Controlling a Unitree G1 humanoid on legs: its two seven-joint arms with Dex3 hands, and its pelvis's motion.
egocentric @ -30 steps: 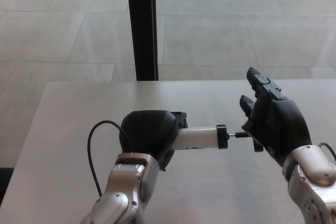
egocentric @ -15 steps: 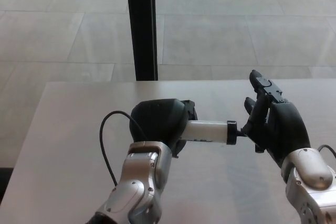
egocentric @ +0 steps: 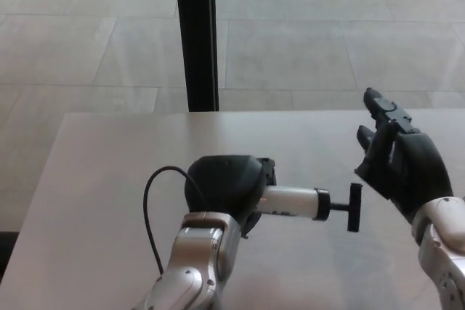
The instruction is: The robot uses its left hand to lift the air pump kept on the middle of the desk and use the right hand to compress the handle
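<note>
We record one pale grey desk (egocentric: 94, 179), matte and smooth, its far edge running straight across the view. Beyond it we note a floor (egocentric: 327, 41) of large light grey tiles with thin darker joints. One black upright post (egocentric: 196, 34) rises behind the desk's far edge. We find the light soft and even.

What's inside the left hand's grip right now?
The left hand wraps the air pump; its white barrel and T-handle stick out rightward. The pump's gripped end is hidden.
</note>
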